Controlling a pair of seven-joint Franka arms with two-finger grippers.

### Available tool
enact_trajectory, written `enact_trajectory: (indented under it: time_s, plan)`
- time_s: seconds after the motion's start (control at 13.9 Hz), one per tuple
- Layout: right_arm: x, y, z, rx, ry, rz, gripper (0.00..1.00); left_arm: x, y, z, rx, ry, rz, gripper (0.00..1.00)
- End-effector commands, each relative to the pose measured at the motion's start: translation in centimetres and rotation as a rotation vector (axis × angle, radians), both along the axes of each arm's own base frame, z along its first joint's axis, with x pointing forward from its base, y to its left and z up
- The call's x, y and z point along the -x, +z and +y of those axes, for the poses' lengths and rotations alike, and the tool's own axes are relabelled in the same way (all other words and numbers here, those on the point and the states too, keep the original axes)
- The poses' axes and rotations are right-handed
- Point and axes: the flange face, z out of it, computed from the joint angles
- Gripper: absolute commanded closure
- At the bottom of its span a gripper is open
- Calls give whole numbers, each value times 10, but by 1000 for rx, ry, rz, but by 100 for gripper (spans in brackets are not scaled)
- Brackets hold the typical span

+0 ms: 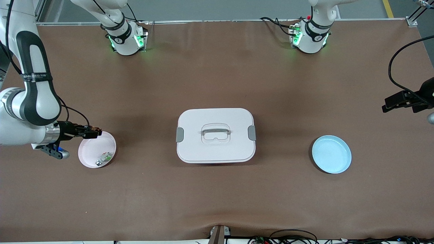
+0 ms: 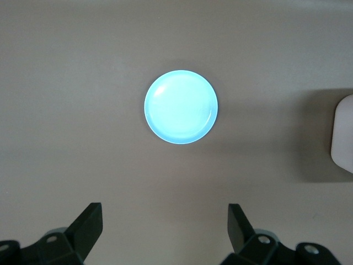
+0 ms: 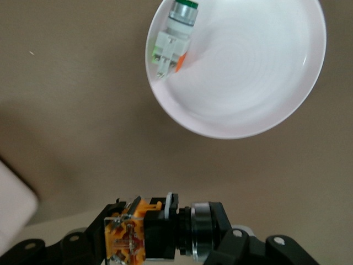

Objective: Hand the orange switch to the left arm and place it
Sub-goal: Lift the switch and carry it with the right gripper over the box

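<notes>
Brown cloth covers the table (image 1: 217, 81) in the front view. My right gripper (image 1: 89, 132) hangs over the pink plate (image 1: 89, 159) at its rim, clamped on the orange switch (image 1: 92, 129); the green-white part (image 1: 104, 158) lies in that plate. The box (image 1: 215, 135) sits between my grippers. My left gripper (image 1: 400, 101) waits near the blue plate (image 1: 331, 154).

Left wrist view: my fingers (image 2: 88, 226) stand apart above the blue plate (image 2: 181, 106).

Right wrist view: my fingers (image 3: 223, 248) grip the orange switch (image 3: 154, 229) above the pink plate (image 3: 248, 83).
</notes>
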Motion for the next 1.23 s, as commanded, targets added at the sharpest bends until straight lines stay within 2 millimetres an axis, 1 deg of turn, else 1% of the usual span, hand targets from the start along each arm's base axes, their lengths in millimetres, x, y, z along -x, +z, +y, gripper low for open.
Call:
enact_trajectory:
  time_s: [0.0,0.14,0.36,0.43,0.5,0.72,0.79,0.87,1.01,1.15]
  plan:
    - [-13,27,29,-36,-195,83,100,-2,2,2,-7,-8,-8,0]
    - [-20,43,50,-68,-334,133,100,-3,2,1,-7,-13,-10,0]
    - [-29,63,72,-120,-536,217,100,-1,7,0,-8,-11,-16,0]
    - [-32,68,77,-120,-584,238,100,-1,7,-4,-8,-19,-16,0]
    - [-33,71,88,-113,-629,263,100,0,8,-9,-9,-20,-19,0]
    - [-36,88,122,-89,-702,305,100,-1,9,-12,-5,-31,-21,0]
    - [-36,92,138,-99,-711,319,100,0,9,-9,10,-26,-22,0]
    - [-36,96,151,-115,-720,335,100,0,10,-12,64,-19,-24,0]
    - [-40,100,167,-131,-768,329,100,0,12,-20,166,-11,-31,0]
    - [-37,101,198,-114,-779,333,100,-1,15,-32,258,9,-32,0]
